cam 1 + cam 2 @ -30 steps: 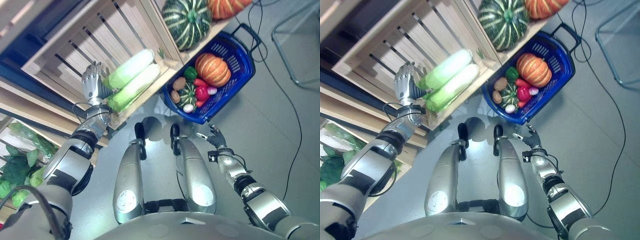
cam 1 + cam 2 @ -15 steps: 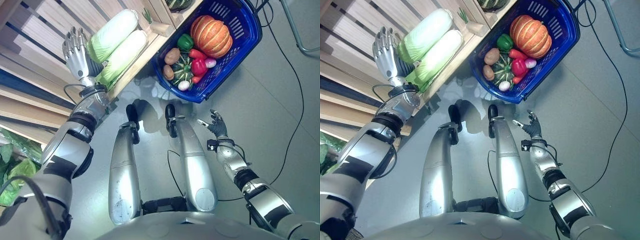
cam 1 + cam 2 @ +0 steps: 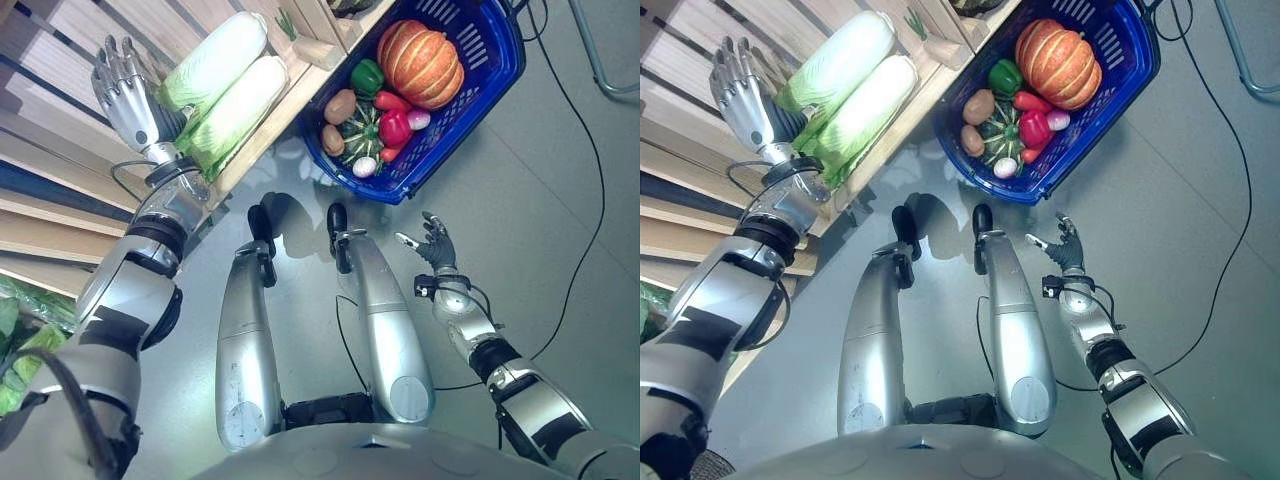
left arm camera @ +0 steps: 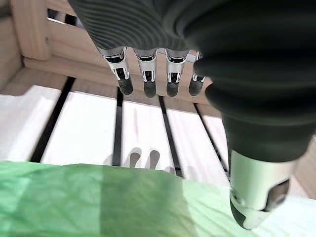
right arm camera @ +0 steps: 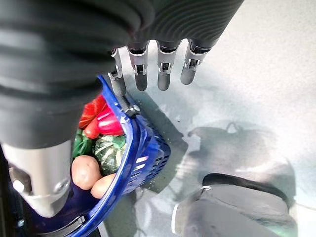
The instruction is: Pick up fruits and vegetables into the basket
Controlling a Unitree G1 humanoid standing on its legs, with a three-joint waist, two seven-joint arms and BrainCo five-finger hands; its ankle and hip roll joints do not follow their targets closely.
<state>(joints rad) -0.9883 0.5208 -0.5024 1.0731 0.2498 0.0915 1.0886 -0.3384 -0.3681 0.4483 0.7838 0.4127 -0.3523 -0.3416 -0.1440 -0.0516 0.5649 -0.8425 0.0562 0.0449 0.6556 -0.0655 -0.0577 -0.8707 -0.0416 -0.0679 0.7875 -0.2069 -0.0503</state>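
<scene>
Left hand (image 3: pixel 125 85) has lowered a bit since a second ago, fingers straight and spread, holding nothing, now beside the green leafy ends of the two cabbages (image 3: pixel 222 90) at the front edge of the crate (image 3: pixel 300 45). Right hand (image 3: pixel 434 243) hangs relaxed and empty over the floor, near the basket (image 3: pixel 470 95), which holds a pumpkin (image 3: pixel 420 63), peppers, potatoes and a small squash. Looks like the reach for a cabbage is only being set up; no grasp yet.
</scene>
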